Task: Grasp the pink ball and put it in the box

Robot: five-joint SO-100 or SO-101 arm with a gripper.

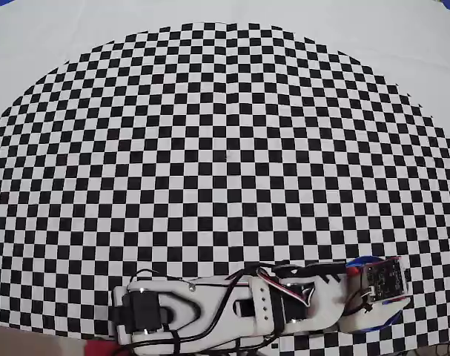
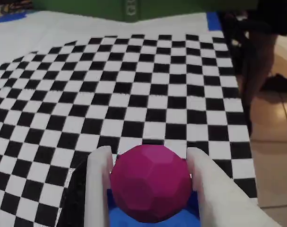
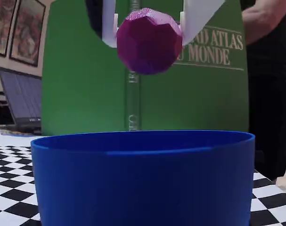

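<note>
Arm's folded low along the near edge of the checkered table [image 1: 225, 148], gripper [image 3: 149, 28] clamped on the pink ball [image 3: 149, 41], held right above the box [image 3: 143, 179].

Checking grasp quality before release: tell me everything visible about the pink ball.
The pink ball is magenta, matte and faceted rather than perfectly smooth, like a low-poly plastic sphere. It sits clamped between the two white fingers of the hand, one on each side. In the fixed view it hangs in the air above the blue box, not touching it. The overhead view does not show it.
</note>
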